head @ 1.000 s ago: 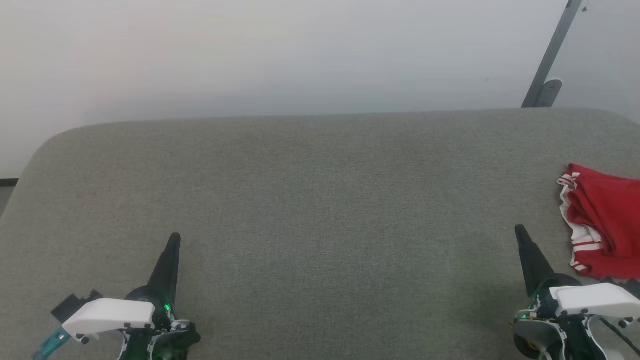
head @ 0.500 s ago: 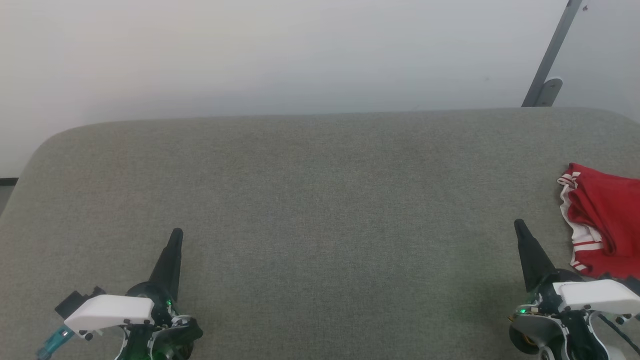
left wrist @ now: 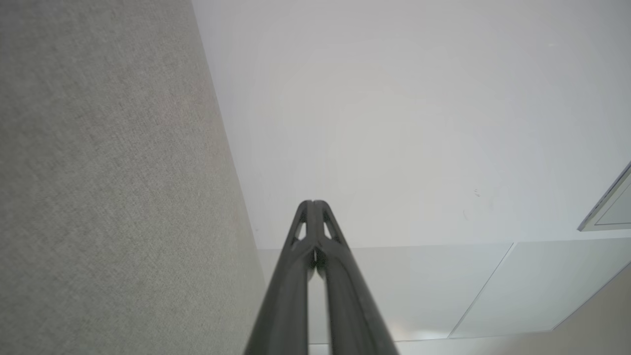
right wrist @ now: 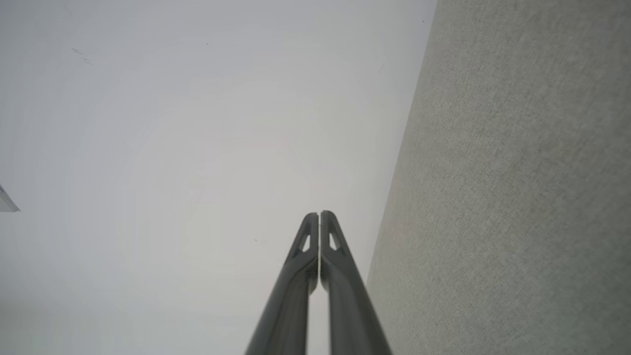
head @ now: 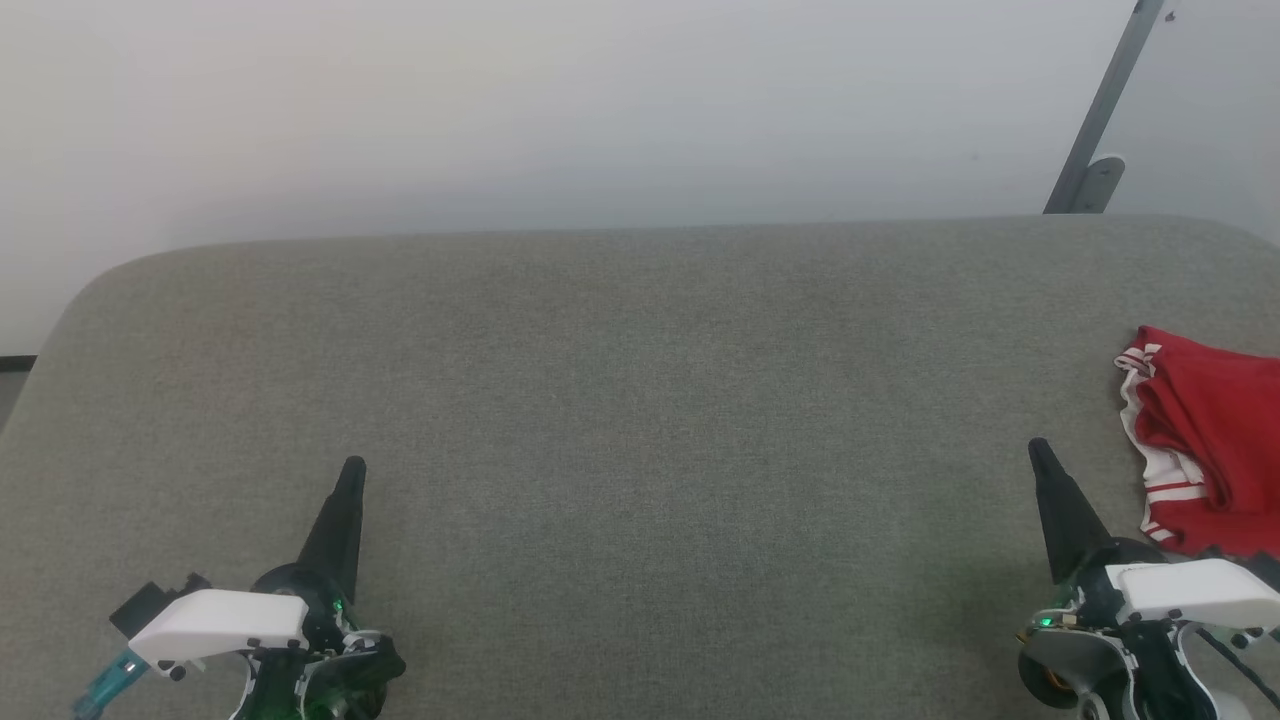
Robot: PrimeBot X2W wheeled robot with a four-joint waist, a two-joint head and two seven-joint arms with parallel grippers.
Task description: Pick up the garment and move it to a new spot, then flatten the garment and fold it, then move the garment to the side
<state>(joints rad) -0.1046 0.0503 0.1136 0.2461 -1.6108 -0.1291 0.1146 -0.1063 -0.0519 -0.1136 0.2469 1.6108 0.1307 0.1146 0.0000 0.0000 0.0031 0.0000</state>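
Note:
The garment, red with white and striped trim, lies folded at the right edge of the grey fabric surface, partly cut off by the frame. My right gripper is shut and empty just left of it, apart from the cloth. My left gripper is shut and empty at the lower left, far from the garment. In the left wrist view my left gripper has its fingers pressed together. In the right wrist view my right gripper is likewise closed, with nothing held.
A pale wall rises behind the surface's rounded far edge. A grey metal bar with a bracket leans at the upper right. The grey surface fills the left of the left wrist view and the grey surface the right of the right wrist view.
Both grippers have shifted slightly up the head view since a second ago, then held still. The garment has not moved.

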